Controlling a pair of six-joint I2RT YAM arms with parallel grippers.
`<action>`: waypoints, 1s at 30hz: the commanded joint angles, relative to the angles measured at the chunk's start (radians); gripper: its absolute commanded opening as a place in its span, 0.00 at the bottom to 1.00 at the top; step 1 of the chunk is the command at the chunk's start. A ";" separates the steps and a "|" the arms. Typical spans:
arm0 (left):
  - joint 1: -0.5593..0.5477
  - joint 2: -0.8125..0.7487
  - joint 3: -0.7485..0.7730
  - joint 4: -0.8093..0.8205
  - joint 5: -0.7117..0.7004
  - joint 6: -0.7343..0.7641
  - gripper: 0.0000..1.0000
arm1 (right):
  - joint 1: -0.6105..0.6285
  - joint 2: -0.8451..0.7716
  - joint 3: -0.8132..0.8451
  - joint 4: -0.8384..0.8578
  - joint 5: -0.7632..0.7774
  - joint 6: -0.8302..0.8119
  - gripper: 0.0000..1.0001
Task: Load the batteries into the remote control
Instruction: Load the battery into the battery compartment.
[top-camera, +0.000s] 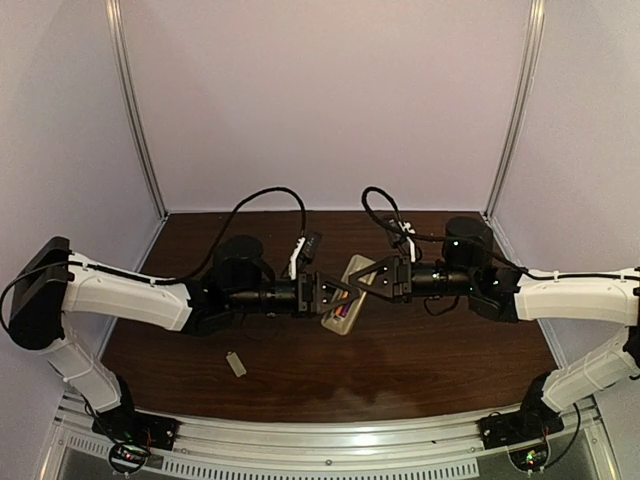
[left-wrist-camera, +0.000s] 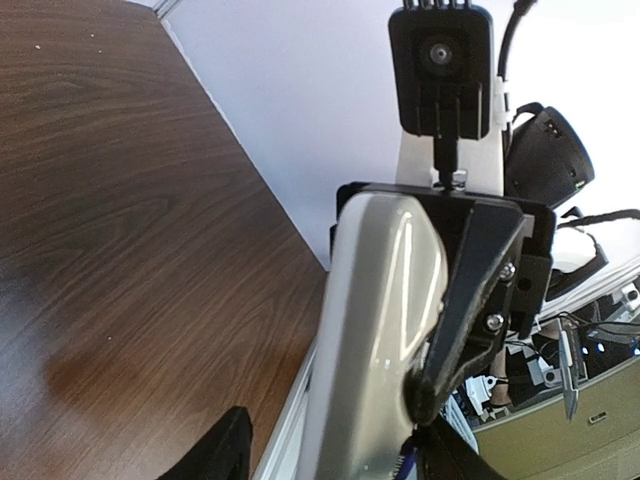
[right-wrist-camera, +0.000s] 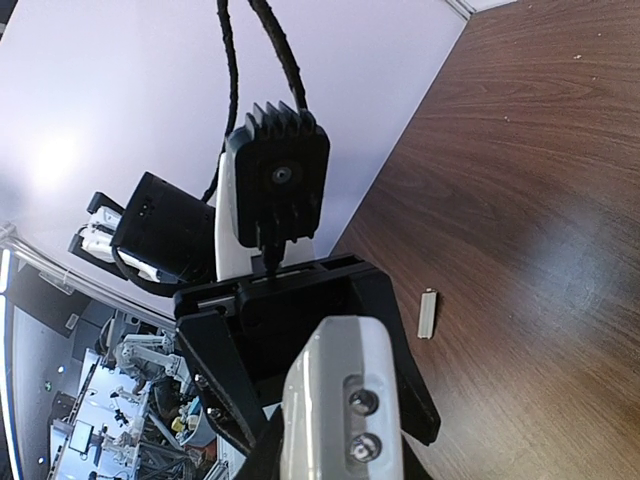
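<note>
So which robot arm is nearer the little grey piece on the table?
The left arm; the grey piece lies close by it, far from the right arm.

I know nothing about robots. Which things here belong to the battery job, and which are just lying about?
Part of the job:
remote control, clamped between the right arm's fingers
batteries, in its bay

Just lying about:
small grey cover piece, alone on the table
</note>
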 joint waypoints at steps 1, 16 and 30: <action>0.010 0.083 -0.082 -0.083 0.016 -0.006 0.55 | 0.017 -0.056 0.037 0.313 -0.113 0.059 0.00; 0.051 0.120 -0.183 0.063 0.080 -0.117 0.47 | 0.019 -0.079 0.036 0.409 -0.150 0.098 0.00; 0.052 0.033 -0.075 -0.125 0.032 0.063 0.60 | 0.019 -0.046 0.048 0.276 -0.128 0.021 0.00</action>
